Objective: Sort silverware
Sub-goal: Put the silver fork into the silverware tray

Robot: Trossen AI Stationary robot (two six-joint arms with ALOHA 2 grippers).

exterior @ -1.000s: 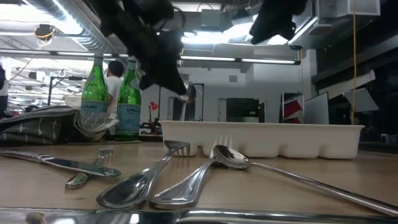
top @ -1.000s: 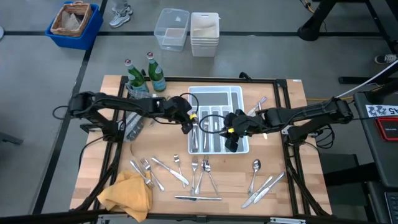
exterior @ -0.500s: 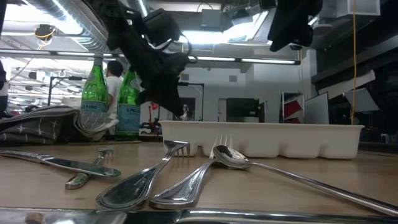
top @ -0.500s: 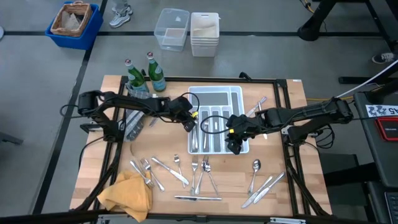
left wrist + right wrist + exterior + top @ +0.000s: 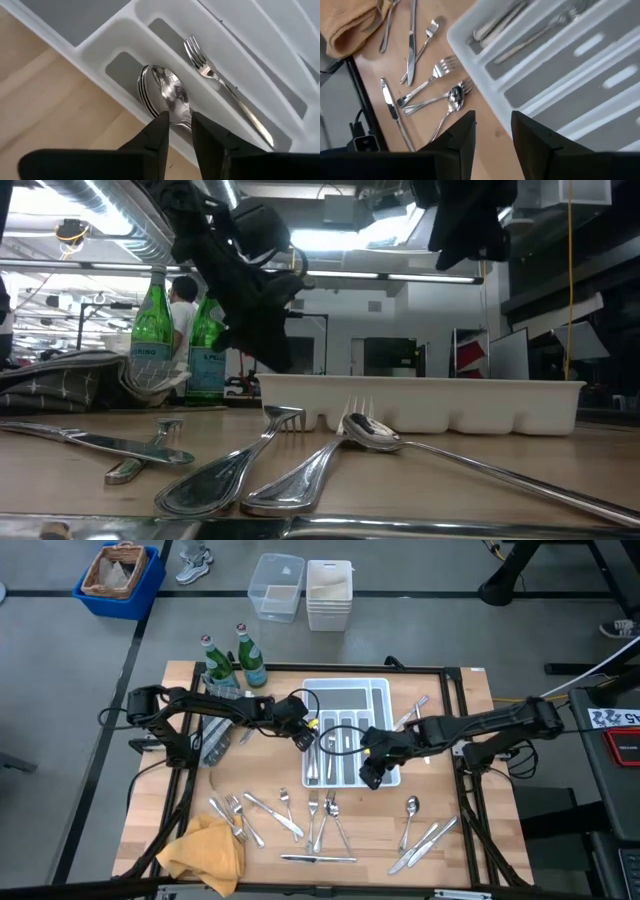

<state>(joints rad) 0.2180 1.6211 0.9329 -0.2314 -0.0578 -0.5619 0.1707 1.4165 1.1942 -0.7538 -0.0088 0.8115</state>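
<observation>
The white tray [image 5: 350, 698] lies on the table at the far middle. Its leftmost slot holds stacked spoons [image 5: 167, 92], and the slot beside it a fork [image 5: 210, 70]. My left gripper [image 5: 308, 740] hangs over that leftmost slot, open; its fingertips [image 5: 180, 117] stand on either side of the top spoon's neck. My right gripper [image 5: 370, 775] hovers open above the tray's near edge with nothing between its fingers [image 5: 492, 117]. More silverware [image 5: 320, 820] lies loose on the near half of the table: forks [image 5: 430, 80], knives and spoons.
Two green bottles [image 5: 230, 660] stand at the table's far left, a grey cloth [image 5: 215, 740] beside them. A yellow cloth [image 5: 200, 850] lies at the near left corner. More cutlery [image 5: 420, 835] lies near right. Clear containers [image 5: 278, 585] sit beyond the far edge.
My left gripper has sunk toward the tray's left slot. The silver piece that hung below its fingers a second ago no longer shows under them in the low view. My right gripper has rolled about its own line above the tray's near edge.
</observation>
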